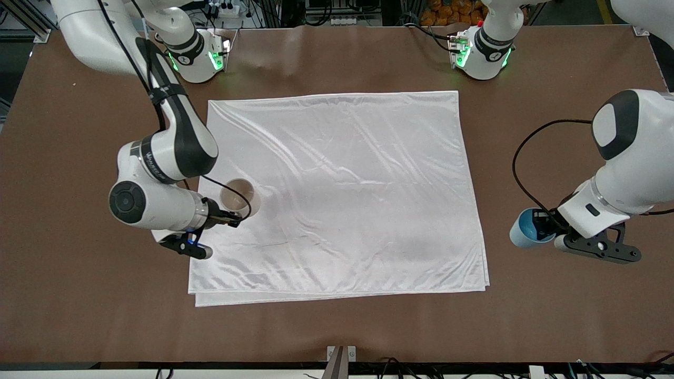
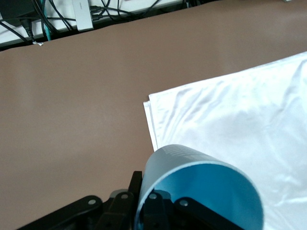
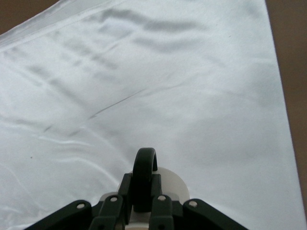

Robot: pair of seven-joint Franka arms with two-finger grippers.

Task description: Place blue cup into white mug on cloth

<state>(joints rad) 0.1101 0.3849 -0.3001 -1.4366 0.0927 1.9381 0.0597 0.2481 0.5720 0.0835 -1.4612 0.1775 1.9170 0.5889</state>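
Above cloth [image 1: 342, 189], 9 o'clock edge: white mug [image 1: 238, 197] upright, right gripper [image 1: 231, 218] clamped on its black handle to carry it | off cloth, 3 o'clock: left gripper [image 1: 547, 226] closed on tilted blue cup [image 1: 529, 229], ready for carrying over.

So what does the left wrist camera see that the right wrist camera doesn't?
Only the left wrist view shows the blue cup, tilted in the left gripper, plus a corner of the cloth, much bare table and cables at the table's edge. Only the right wrist view shows the mug, its black handle pinched by the right gripper. Both show the white cloth and brown table.
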